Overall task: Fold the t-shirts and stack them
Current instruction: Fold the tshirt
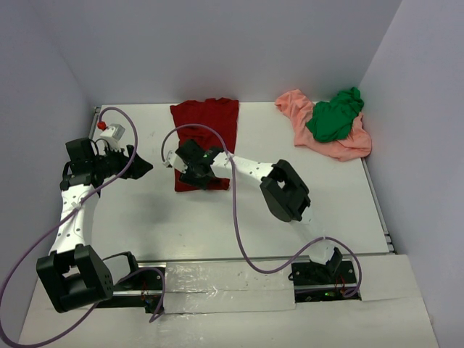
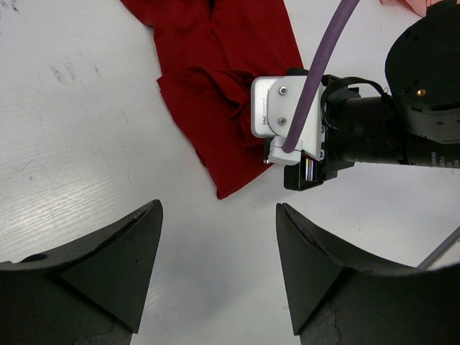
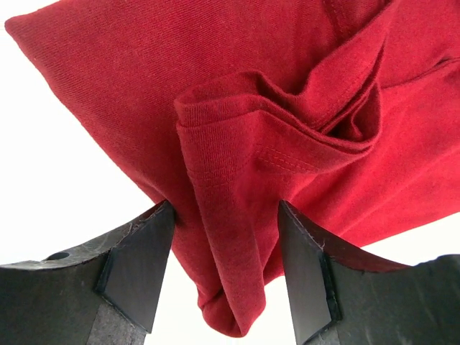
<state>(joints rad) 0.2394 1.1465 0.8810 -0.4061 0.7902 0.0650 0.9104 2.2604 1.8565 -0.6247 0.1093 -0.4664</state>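
Here our right jaws stand apart around a fold of the large dark red cloth t-shirt on the white tabletop; our left jaws gape beside it. Far right, a bright green t-shirt lies atop a salmon-pink t-shirt.

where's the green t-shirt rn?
Top view: the green t-shirt is bunched on the salmon-pink t-shirt at the far-right corner of the table, well right of the dark red t-shirt.
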